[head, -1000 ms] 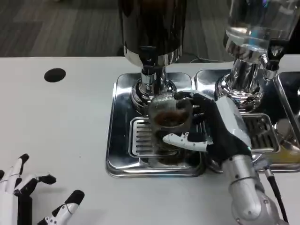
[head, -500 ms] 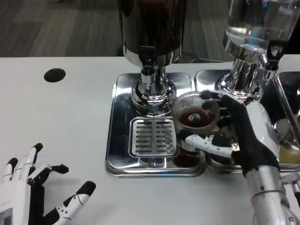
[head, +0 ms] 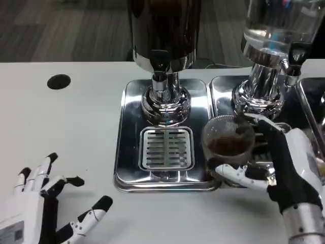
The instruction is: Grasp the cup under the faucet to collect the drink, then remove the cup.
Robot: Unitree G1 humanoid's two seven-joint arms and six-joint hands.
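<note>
We see the white table (head: 66,132) spread wide, both hands low at the near edge. Beyond the right hand (head: 289,175) stands the dark dispenser (head: 163,30), its faucet (head: 159,76) pointing down over a steel drip tray (head: 129,147); the slotted grate (head: 166,148) lies just to the left of that hand's fingers, bare and shining. Straight past the right hand rises the clear dispenser (head: 277,30) on its chrome base, with a second tray (head: 223,89) under it.

Now the right hand: we watch it hold the cup (head: 227,145), thumb across the near side and dark fingers wrapped round the far side. The cup is a clear one with brown drink in it, upright, sitting in that grip to the right of the grate, over the seam where the two trays meet, well off from under the faucet. Whether its base touches the tray we cannot tell.

Over on the other side, the left hand (head: 43,203) holds nothing, fingers spread wide apart, thumb tip close to the left tray's near corner. Beyond it, a small black round spot (head: 59,81) marks the tabletop.
</note>
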